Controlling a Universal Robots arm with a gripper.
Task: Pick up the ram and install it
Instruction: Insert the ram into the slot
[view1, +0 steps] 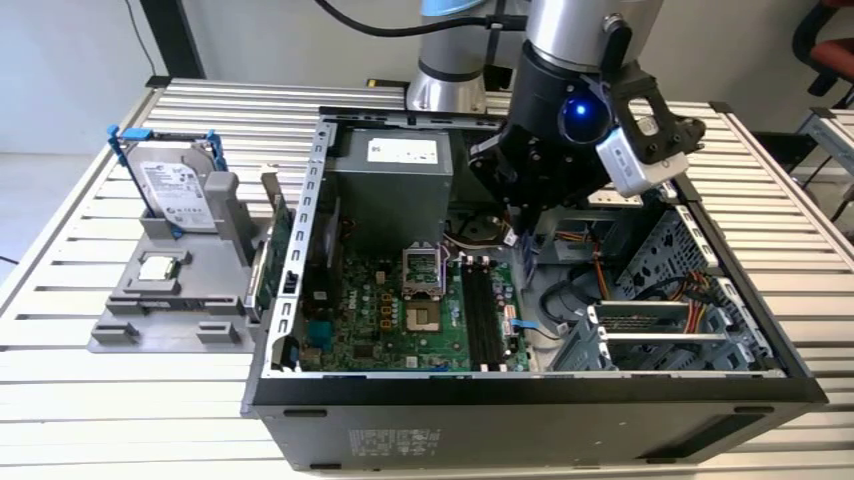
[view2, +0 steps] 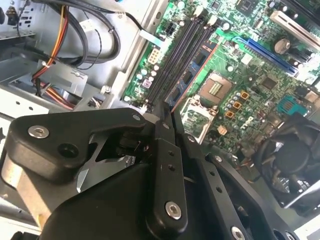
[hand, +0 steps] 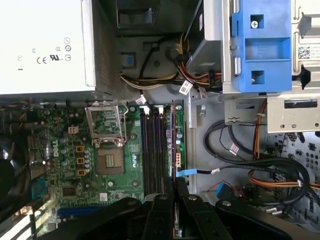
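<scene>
My gripper (view1: 515, 232) hangs inside the open computer case (view1: 287, 300), low over the motherboard. In both wrist views its fingers are shut on the ram, a thin dark stick with black chips. The ram (view2: 198, 64) runs lengthwise along the black memory slots (view2: 172, 65), at the side of the slot bank away from the processor socket. In the first wrist view the ram (hand: 173, 145) shows edge-on, reaching out from the gripper (hand: 175, 198) beside the slots (hand: 151, 150). I cannot tell whether it touches a slot. In the second wrist view the gripper (view2: 167, 116) covers the ram's near end.
A silver hard drive (view1: 174, 185) with blue rails stands on a grey holder on the exterior view's left, with a small square processor chip (view1: 158, 267) in front of it. In the case are the power supply (view1: 400, 165), the open processor socket (view1: 422, 290), cable bundles (hand: 260, 175) and a drive cage (view1: 667, 320).
</scene>
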